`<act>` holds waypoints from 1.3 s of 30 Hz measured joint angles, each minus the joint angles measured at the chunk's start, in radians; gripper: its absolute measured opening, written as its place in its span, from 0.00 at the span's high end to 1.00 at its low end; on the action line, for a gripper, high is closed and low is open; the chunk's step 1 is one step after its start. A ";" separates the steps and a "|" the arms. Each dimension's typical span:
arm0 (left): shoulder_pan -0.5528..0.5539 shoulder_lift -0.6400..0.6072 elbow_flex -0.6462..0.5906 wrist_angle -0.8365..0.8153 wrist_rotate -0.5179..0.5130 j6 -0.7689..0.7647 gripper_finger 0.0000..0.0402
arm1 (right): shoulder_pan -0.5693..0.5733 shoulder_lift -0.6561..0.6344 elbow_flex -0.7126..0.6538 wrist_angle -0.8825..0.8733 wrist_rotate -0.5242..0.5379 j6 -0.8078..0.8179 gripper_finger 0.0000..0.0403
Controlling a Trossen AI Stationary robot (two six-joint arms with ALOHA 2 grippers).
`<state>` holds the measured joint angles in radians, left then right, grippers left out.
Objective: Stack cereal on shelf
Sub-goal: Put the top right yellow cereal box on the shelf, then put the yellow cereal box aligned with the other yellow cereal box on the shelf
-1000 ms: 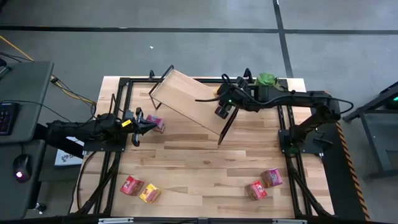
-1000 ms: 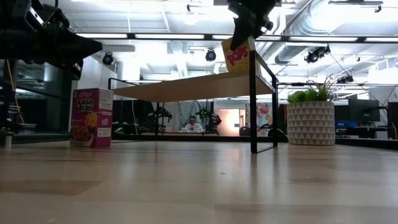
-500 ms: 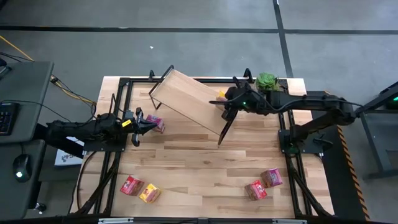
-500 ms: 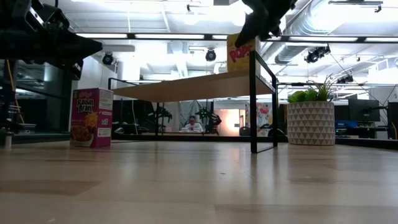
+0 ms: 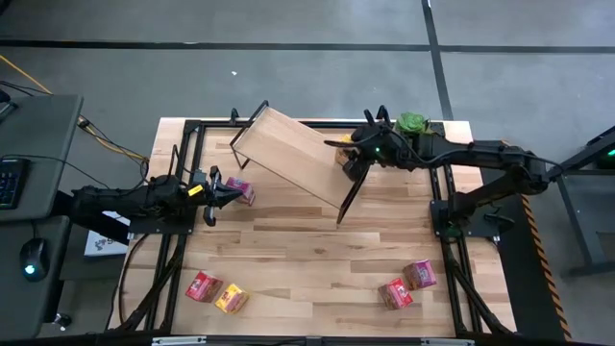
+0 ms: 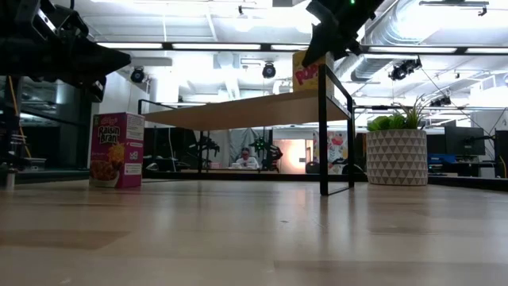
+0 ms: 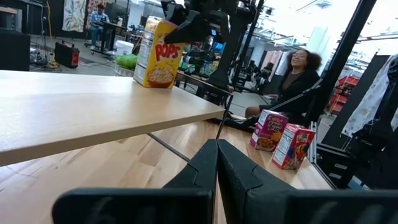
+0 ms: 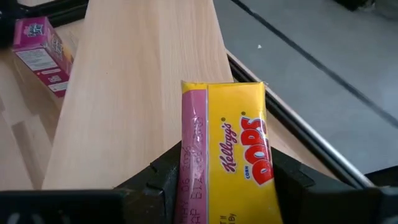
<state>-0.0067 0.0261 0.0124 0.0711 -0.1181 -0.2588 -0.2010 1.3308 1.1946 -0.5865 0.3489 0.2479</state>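
Low view, near to far: I see my left gripper (image 5: 213,195) pressed together beside the pink Raisin Bran box (image 6: 117,150), then the shelf (image 6: 238,110), where my right gripper (image 8: 221,171) pinches the yellow Pops box (image 8: 227,152) at its far end.

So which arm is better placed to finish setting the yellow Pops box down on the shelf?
Right. The right gripper already grips the yellow Pops box at the shelf end. The left gripper sits shut near the pink box.
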 joint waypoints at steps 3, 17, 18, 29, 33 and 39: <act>0.000 0.000 0.000 0.000 0.000 0.000 0.99 | -0.012 0.000 0.000 0.002 -0.017 0.007 0.62; 0.000 0.000 0.000 0.000 0.000 0.000 0.99 | -0.017 0.002 0.000 0.033 -0.027 0.006 0.40; 0.000 0.000 0.000 0.000 0.000 0.000 0.99 | -0.017 0.002 0.000 0.033 -0.028 0.006 0.38; 0.000 0.000 0.000 0.000 0.000 0.000 0.99 | -0.017 0.002 0.045 -0.022 -0.020 -0.012 0.29; 0.000 0.000 0.000 0.000 0.000 0.000 0.99 | -0.017 0.002 0.062 -0.029 -0.019 -0.018 0.29; 0.000 0.000 0.000 0.000 0.000 0.000 0.99 | -0.017 0.002 0.096 -0.039 -0.019 -0.036 0.29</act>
<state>-0.0067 0.0260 0.0124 0.0711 -0.1182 -0.2588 -0.2184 1.3327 1.2911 -0.6252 0.3298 0.2115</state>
